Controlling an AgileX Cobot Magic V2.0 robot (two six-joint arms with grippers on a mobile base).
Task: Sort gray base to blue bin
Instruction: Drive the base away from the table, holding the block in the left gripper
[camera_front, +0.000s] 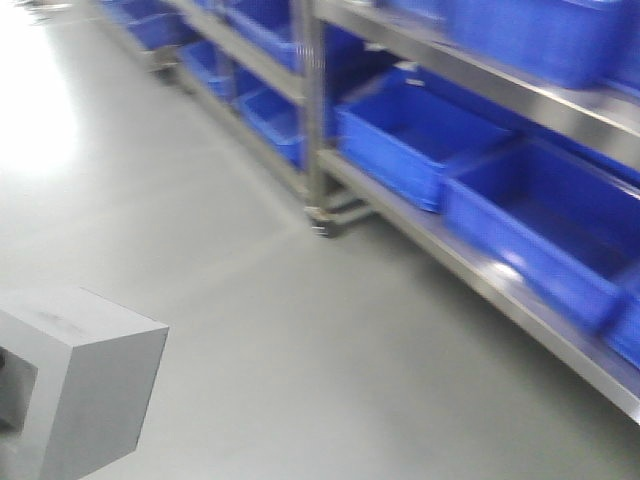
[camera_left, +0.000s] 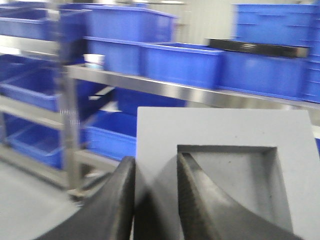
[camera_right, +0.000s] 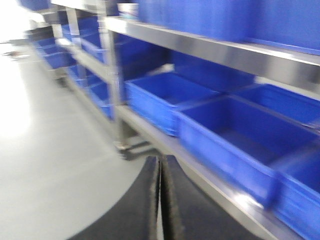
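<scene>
Steel rack on a gray floor, loaded with blue bins.
You're looking at a metal rack (camera_front: 480, 275) standing on the pale gray floor (camera_front: 250, 330), with a caster (camera_front: 325, 225) under its corner post. Open blue bins (camera_front: 390, 160) sit side by side along its lower shelf, with more bins on the shelf above and farther back.

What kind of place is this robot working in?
Probably a warehouse or factory storeroom: steel shelving racks hold rows of blue bins above a smooth gray floor. The left tool grips a gray base.
</scene>
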